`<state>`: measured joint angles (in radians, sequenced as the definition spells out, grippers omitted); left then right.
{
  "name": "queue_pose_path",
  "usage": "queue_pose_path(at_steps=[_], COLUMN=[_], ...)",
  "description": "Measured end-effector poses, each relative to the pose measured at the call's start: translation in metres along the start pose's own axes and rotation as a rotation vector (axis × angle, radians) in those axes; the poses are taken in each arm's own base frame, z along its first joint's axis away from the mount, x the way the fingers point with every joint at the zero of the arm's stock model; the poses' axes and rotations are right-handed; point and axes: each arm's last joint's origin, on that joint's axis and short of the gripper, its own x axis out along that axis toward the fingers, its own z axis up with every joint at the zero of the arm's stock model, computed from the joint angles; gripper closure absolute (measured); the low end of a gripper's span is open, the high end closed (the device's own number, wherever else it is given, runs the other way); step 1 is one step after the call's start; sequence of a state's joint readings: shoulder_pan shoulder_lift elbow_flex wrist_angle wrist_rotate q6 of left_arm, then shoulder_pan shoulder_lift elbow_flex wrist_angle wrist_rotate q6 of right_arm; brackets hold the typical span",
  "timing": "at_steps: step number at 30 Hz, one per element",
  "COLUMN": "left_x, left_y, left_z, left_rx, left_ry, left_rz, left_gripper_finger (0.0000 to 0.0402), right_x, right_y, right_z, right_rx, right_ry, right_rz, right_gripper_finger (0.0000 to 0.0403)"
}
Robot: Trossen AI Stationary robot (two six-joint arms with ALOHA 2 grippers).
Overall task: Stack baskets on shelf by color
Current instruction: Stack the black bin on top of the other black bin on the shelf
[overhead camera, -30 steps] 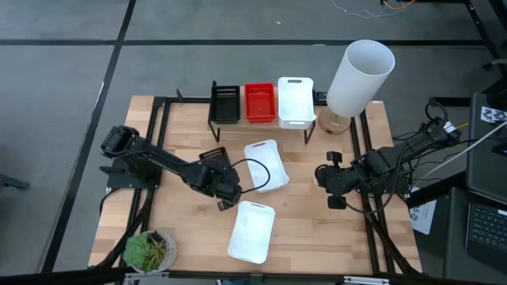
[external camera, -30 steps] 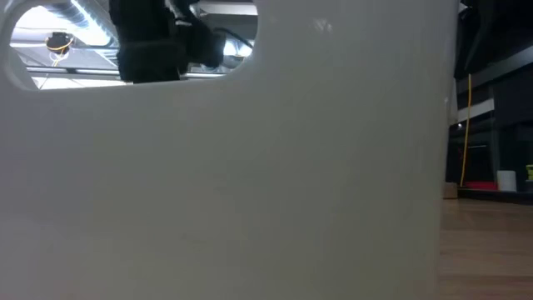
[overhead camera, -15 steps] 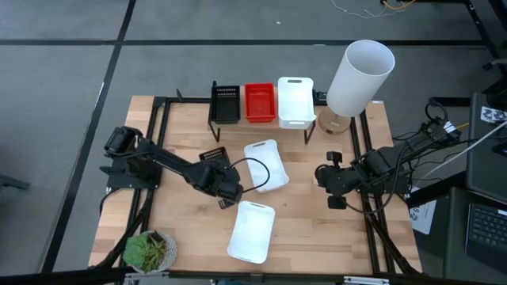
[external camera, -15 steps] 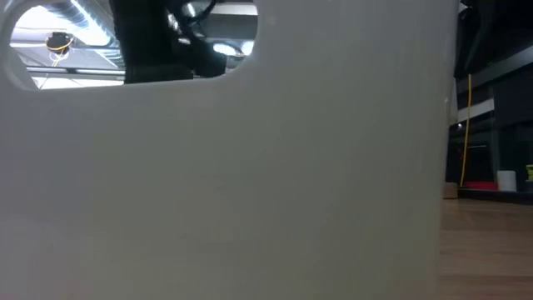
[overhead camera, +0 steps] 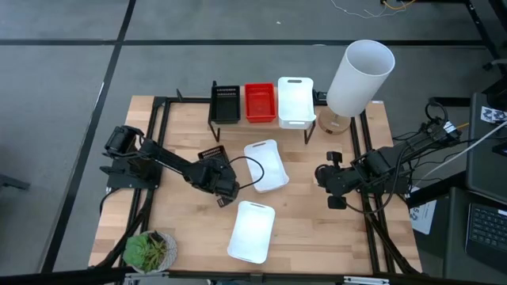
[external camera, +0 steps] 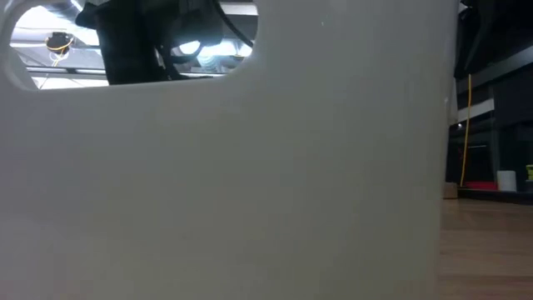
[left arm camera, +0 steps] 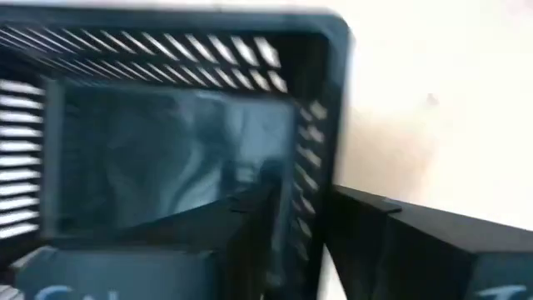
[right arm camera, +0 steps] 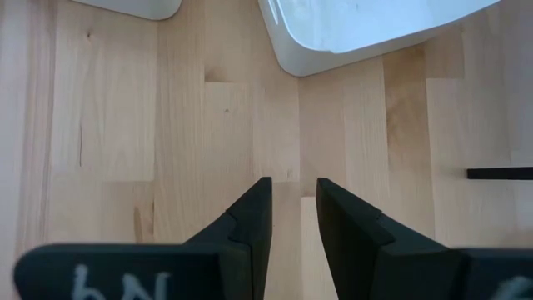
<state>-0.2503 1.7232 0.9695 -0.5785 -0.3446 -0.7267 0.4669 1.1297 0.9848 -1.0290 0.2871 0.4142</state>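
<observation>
The shelf [overhead camera: 310, 125] stands at the table's far edge and carries a black basket [overhead camera: 225, 103], a red basket [overhead camera: 260, 102] and a white basket [overhead camera: 295, 100], side by side. A second black basket [overhead camera: 211, 151] rests on the tabletop left of centre, partly hidden under my left arm. My left gripper [left arm camera: 301, 192] is open over it and tipped downward, one finger inside the basket and one outside a side wall [left arm camera: 310, 142]. Whether they touch the wall I cannot tell. Two white baskets [overhead camera: 265, 165] [overhead camera: 252, 231] lie on the table. My right gripper [right arm camera: 293, 193] hangs open over bare wood at the right.
A tall white cylinder [overhead camera: 360, 75] stands at the far right corner and a potted plant [overhead camera: 150, 249] at the near left corner. The near white basket's wall [external camera: 250, 183] fills the low view. Bare wood lies between the white baskets and my right gripper [overhead camera: 327, 176].
My left gripper has sunk toward the black basket on the table, staying open. My right arm has kept still.
</observation>
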Motion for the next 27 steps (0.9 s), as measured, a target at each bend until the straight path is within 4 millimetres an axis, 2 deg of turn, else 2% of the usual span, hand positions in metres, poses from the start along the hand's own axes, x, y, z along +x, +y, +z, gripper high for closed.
queue_pose_path(at_steps=[5, 10, 13, 19, 23, 27], left_x=[-0.002, -0.024, -0.051, -0.123, -0.171, -0.208], left_y=[-0.005, -0.02, -0.032, -0.042, -0.037, -0.014], left_z=[-0.002, 0.012, 0.028, 0.059, 0.079, 0.1], left_rx=[-0.005, -0.013, 0.027, 0.091, 0.208, 0.304], left_ry=[0.04, 0.058, 0.038, -0.058, -0.198, -0.315], left_rz=[-0.064, -0.162, -0.189, -0.154, -0.077, 0.08], left_gripper_finger=[0.039, 0.04, 0.0401, 0.0401, 0.0401, 0.0401], right_x=[0.0, 0.0, 0.0, 0.0, 0.0, 0.0], right_y=[0.0, 0.0, 0.0, 0.0, 0.0, 0.0], right_z=[0.0, 0.0, 0.0, 0.001, 0.001, 0.001], right_rx=[0.0, 0.0, 0.001, 0.001, -0.001, -0.002], right_ry=[0.0, -0.001, -0.004, -0.006, -0.006, -0.006], right_rz=[0.0, 0.001, 0.002, 0.002, 0.003, 0.003], right_gripper_finger=[0.0306, 0.0306, 0.0306, 0.0306, 0.0306, 0.0306])
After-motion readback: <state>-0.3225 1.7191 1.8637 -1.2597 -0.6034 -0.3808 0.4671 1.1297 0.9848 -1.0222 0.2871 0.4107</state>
